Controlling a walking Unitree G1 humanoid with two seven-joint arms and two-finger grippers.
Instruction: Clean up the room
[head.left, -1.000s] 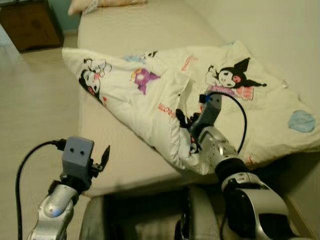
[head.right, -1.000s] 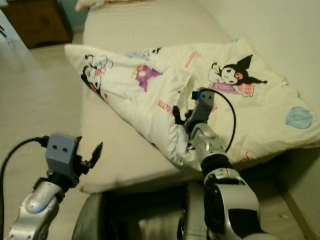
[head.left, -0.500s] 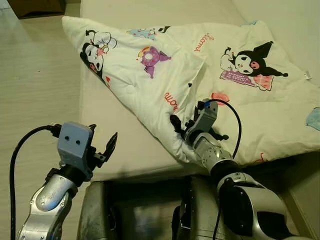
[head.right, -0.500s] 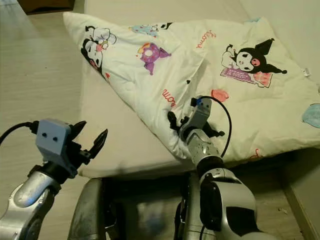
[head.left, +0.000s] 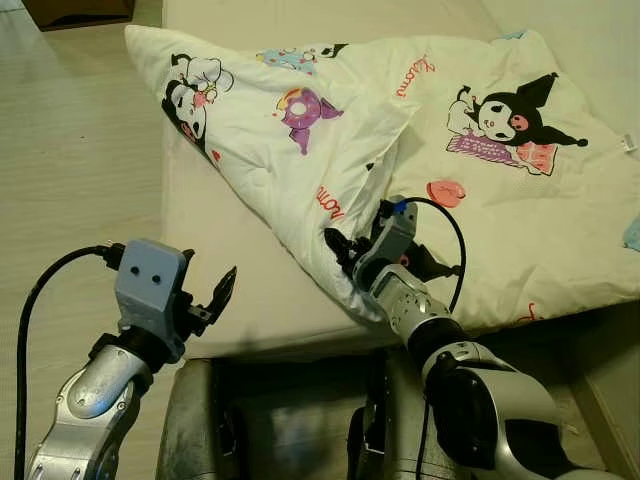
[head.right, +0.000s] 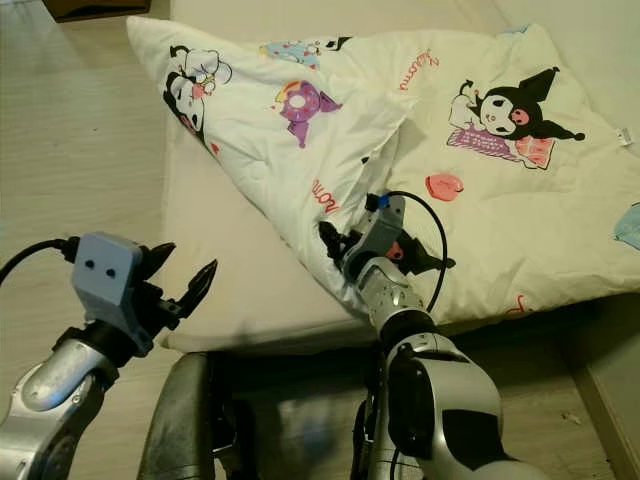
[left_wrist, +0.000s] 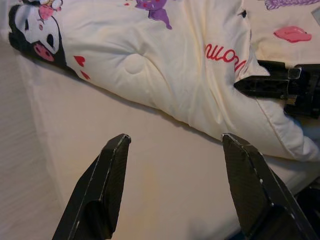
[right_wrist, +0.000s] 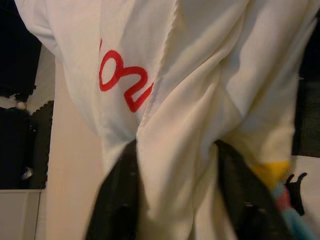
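A cream quilt (head.left: 300, 150) printed with cartoon characters lies rumpled across the beige bed (head.left: 240, 290), one flap folded over toward the near edge. My right gripper (head.left: 345, 250) is at the near tip of that fold, open around the quilt. In the right wrist view the white cloth (right_wrist: 170, 125) with red lettering is bunched between the two black fingers (right_wrist: 117, 200). My left gripper (head.right: 182, 268) hovers open over the bed's near left corner, holding nothing. The left wrist view shows its fingers (left_wrist: 100, 185) spread above bare mattress, short of the quilt (left_wrist: 165, 85).
Pale wood floor (head.left: 70, 150) runs along the left of the bed. A dark piece of furniture (head.left: 80, 8) stands at the far left. A light wall (head.left: 600, 30) borders the bed on the right. My own body (head.left: 280, 430) presses against the bed's near edge.
The camera has tilted down and closer to the bed. My right gripper has shifted slightly left with the quilt fold. The left gripper stays open in about the same spot.
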